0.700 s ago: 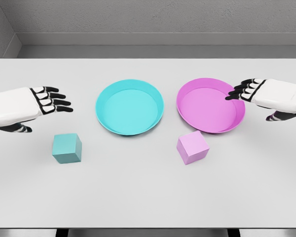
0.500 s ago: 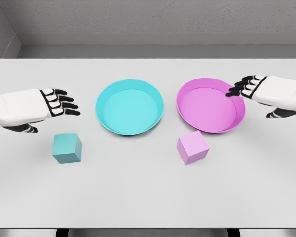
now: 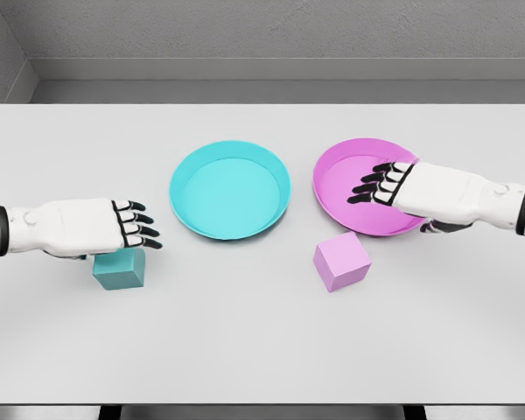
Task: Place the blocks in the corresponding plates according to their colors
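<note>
Both hands have dropped and reached inward since a moment ago. The left hand (image 3: 92,227), fingers extended and holding nothing, now hovers directly over the teal block (image 3: 119,268), covering its top edge. The right hand (image 3: 411,185), likewise open and empty, has moved in over the pink plate (image 3: 332,188); the pink block (image 3: 341,261) sits on the bench (image 3: 262,350) below and left of it. The teal plate (image 3: 230,189) lies between the hands.
</note>
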You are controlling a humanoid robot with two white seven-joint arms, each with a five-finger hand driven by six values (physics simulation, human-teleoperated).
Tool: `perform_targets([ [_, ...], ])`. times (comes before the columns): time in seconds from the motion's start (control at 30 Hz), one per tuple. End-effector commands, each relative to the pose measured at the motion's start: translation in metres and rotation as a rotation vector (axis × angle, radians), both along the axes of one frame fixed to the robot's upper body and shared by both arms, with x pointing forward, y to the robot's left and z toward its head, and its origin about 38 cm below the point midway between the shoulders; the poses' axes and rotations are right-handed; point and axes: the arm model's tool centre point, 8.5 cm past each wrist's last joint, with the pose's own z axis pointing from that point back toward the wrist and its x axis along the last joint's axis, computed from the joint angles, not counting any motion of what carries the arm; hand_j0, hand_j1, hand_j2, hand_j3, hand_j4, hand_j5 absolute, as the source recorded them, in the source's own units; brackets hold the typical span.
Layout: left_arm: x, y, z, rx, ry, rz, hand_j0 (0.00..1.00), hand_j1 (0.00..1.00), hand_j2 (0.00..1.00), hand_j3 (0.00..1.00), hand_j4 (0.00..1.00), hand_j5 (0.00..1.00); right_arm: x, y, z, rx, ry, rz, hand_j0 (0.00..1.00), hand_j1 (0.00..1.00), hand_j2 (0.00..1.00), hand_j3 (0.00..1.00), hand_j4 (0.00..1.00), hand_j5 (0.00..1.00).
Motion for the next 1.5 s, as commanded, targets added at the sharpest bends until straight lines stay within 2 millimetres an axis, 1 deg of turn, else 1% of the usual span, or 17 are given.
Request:
perform_targets([
  [0.0, 0.0, 0.001, -0.001, 0.017, -0.008, 0.0, 0.98, 0.98, 0.98, 0.98, 0.98, 0.98, -0.006, 0.011, -0.015, -0.012, 0.045, 0.034, 1.0, 1.0, 1.0, 1.0, 1.0, 1.0],
  [0.07, 0.0, 0.002, -0.002, 0.022, -0.008, 0.0, 0.98, 0.98, 0.98, 0.98, 0.98, 0.98, -0.008, 0.016, -0.025, -0.033, 0.061, 0.05, 1.0, 1.0, 1.0, 1.0, 1.0, 1.0],
  [0.17, 0.0, 0.004, -0.005, 0.042, -0.012, -0.002, 0.97, 0.97, 0.97, 0.97, 0.97, 0.97, -0.006, 0.019, -0.021, -0.031, 0.05, 0.058, 1.0, 1.0, 1.0, 1.0, 1.0, 1.0],
  [0.27, -0.004, 0.002, -0.01, 0.05, 0.002, -0.011, 0.97, 0.97, 0.97, 0.97, 0.97, 0.97, -0.005, 0.036, -0.024, -0.032, 0.058, 0.102, 1.0, 1.0, 1.0, 1.0, 1.0, 1.0],
  [0.33, -0.006, 0.002, -0.014, 0.053, 0.014, -0.015, 0.97, 0.97, 0.97, 0.97, 0.97, 0.97, -0.005, 0.037, -0.025, -0.034, 0.059, 0.107, 1.0, 1.0, 1.0, 1.0, 1.0, 1.0],
  [0.43, -0.008, 0.0, -0.018, 0.054, 0.026, -0.02, 0.97, 0.97, 0.97, 0.97, 0.97, 0.97, -0.01, 0.045, -0.039, -0.075, 0.082, 0.134, 1.0, 1.0, 1.0, 1.0, 1.0, 1.0],
  [0.53, -0.008, 0.001, -0.018, 0.055, 0.026, -0.019, 0.97, 0.97, 0.97, 0.97, 0.97, 0.97, -0.01, 0.047, -0.04, -0.077, 0.084, 0.141, 1.0, 1.0, 1.0, 1.0, 1.0, 1.0],
  [0.6, -0.008, 0.001, -0.018, 0.054, 0.025, -0.019, 0.96, 0.96, 0.96, 0.96, 0.96, 0.96, -0.012, 0.055, -0.043, -0.072, 0.089, 0.16, 1.0, 1.0, 1.0, 1.0, 1.0, 1.0],
  [0.67, -0.008, 0.001, -0.018, 0.056, 0.026, -0.018, 0.86, 0.86, 0.86, 0.86, 0.86, 0.86, -0.008, 0.057, -0.037, -0.069, 0.073, 0.163, 1.0, 1.0, 1.0, 1.0, 1.0, 1.0],
  [0.8, -0.008, 0.001, -0.019, 0.055, 0.027, -0.019, 0.7, 0.7, 0.7, 0.7, 0.7, 0.7, -0.009, 0.063, -0.04, -0.068, 0.08, 0.182, 1.0, 1.0, 1.0, 1.0, 1.0, 1.0],
  [0.9, -0.009, 0.001, -0.02, 0.056, 0.03, -0.02, 0.66, 0.66, 0.66, 0.66, 0.66, 0.66, -0.011, 0.065, -0.043, -0.072, 0.089, 0.189, 1.0, 1.0, 1.0, 1.0, 1.0, 1.0],
  [1.0, -0.009, 0.0, -0.02, 0.053, 0.031, -0.02, 0.53, 0.53, 0.53, 0.53, 0.53, 0.53, -0.013, 0.067, -0.046, -0.073, 0.098, 0.195, 1.0, 1.0, 1.0, 1.0, 1.0, 1.0],
  [1.07, -0.008, 0.0, -0.019, 0.054, 0.029, -0.021, 0.5, 0.5, 0.5, 0.5, 0.5, 0.5, -0.013, 0.067, -0.046, -0.073, 0.096, 0.195, 1.0, 1.0, 1.0, 1.0, 1.0, 1.0],
  [1.13, -0.008, 0.0, -0.02, 0.054, 0.031, -0.019, 0.44, 0.44, 0.44, 0.44, 0.44, 0.44, -0.017, 0.074, -0.053, -0.07, 0.117, 0.214, 1.0, 1.0, 1.0, 1.0, 1.0, 1.0],
  [1.3, -0.005, -0.001, -0.014, 0.041, 0.018, -0.019, 0.44, 0.44, 0.44, 0.44, 0.44, 0.44, -0.019, 0.074, -0.056, -0.07, 0.125, 0.216, 1.0, 1.0, 1.0, 1.0, 1.0, 1.0],
  [1.37, 0.0, -0.003, -0.004, 0.016, 0.005, -0.014, 0.41, 0.41, 0.41, 0.41, 0.41, 0.41, -0.019, 0.074, -0.057, -0.071, 0.128, 0.216, 1.0, 1.0, 1.0, 1.0, 1.0, 1.0],
  [1.47, 0.006, -0.006, 0.007, -0.009, -0.017, -0.015, 0.4, 0.4, 0.4, 0.4, 0.4, 0.4, -0.02, 0.074, -0.058, -0.071, 0.129, 0.216, 0.99, 0.99, 0.99, 0.99, 0.99, 0.99],
])
